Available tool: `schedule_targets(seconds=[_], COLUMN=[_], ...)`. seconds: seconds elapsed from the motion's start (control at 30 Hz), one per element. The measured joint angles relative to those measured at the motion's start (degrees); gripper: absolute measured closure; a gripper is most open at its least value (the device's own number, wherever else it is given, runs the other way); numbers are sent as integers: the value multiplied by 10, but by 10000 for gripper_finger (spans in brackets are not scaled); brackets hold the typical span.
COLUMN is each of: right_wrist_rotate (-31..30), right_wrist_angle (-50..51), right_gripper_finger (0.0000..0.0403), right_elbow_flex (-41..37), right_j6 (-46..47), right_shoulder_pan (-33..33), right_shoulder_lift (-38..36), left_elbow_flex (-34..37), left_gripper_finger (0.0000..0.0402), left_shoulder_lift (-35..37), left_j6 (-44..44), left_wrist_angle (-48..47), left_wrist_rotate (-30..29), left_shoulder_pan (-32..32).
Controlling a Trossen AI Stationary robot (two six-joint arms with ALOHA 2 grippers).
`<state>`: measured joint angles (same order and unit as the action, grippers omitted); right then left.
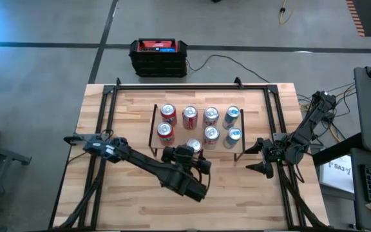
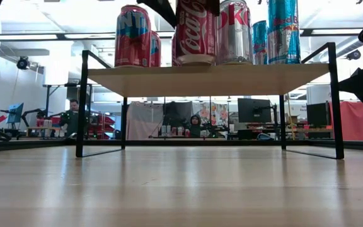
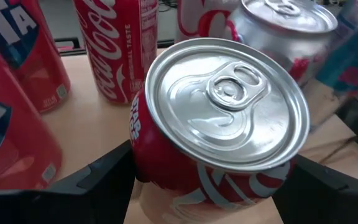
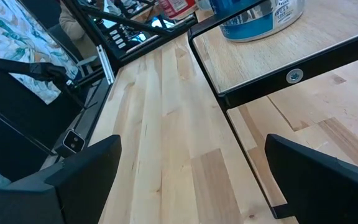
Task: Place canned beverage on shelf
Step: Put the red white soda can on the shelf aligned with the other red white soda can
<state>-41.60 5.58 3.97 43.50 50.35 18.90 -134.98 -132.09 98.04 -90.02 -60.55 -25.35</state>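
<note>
While you look down from above, your left gripper (image 1: 194,149) sits at the front edge of the shelf (image 1: 154,122), and its fingers are clamped on a red cola can (image 3: 219,124). From the left wrist you see one dark finger (image 3: 98,177) pressed against each side of that can, with the silver lid and pull tab facing the camera. From table height the same can (image 2: 195,31) stands upright with its base on or just above the light-wood board (image 2: 207,79); you cannot tell which.

Seven other cans (image 1: 210,116) crowd the board in two rows. A red-and-blue can (image 1: 165,131) stands just beside the held can on one side and a silver can (image 1: 211,135) just beside it on the other, and the held can is just in front of the gap between them in the front row. Behind it another red cola can (image 1: 190,116) stands close.

Your right gripper (image 1: 255,158) hovers off the shelf's right end, near its black corner leg, with its fingers (image 4: 82,171) spread wide and nothing between them. From its wrist you see the shelf's black-framed corner and a blue can (image 4: 260,15) standing near that edge, with bare tabletop (image 4: 166,143) stretching away below.

Open wood lies in front of the shelf, toward the table's near edge. A black-and-red box (image 1: 159,57) sits on the floor beyond the table.
</note>
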Motion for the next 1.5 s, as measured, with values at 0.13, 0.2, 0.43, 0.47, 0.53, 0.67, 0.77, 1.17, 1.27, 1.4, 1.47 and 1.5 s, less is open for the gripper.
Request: schedule_targets(seconds=[0.13, 0.2, 0.43, 0.47, 0.53, 0.67, 0.77, 1.17, 1.27, 1.4, 1.47, 1.5], right_wrist_rotate=[0, 0, 0, 0, 0, 0, 0, 0, 0, 0, 0, 0], right_wrist_angle=[0, 0, 0, 0, 0, 0, 0, 0, 0, 0, 0, 0], right_gripper_finger=[19, 19, 19, 19, 19, 19, 19, 19, 19, 19, 19, 19], right_elbow_flex=[0, 0, 0, 0, 0, 0, 0, 0, 0, 0, 0, 0], right_j6=[0, 0, 0, 0, 0, 0, 0, 0, 0, 0, 0, 0], right_shoulder_pan=[0, 0, 0, 0, 0, 0, 0, 0, 0, 0, 0, 0], right_shoulder_lift=[0, 0, 0, 0, 0, 0, 0, 0, 0, 0, 0, 0], left_elbow_flex=[0, 0, 0, 0, 0, 0, 1, 5, 6, 6, 6, 6], left_gripper_finger=[111, 111, 111, 111, 111, 111, 111, 111, 111, 111, 111, 111], left_shoulder_lift=[0, 2, 16, 18, 20, 20, 20, 20, 20, 20, 20, 20], left_j6=[0, 1, 1, 1, 0, 0, 0, 0, 0, 0, 0, 0], left_wrist_angle=[0, 0, 0, 0, 0, 0, 0, 0, 0, 0, 0, 0], left_wrist_rotate=[0, 0, 1, 1, 1, 10, 25, 47, 48, 48, 50, 51], left_shoulder_pan=[4, 5, 11, 13, 16, 24, 32, 53, 58, 63, 64, 64])
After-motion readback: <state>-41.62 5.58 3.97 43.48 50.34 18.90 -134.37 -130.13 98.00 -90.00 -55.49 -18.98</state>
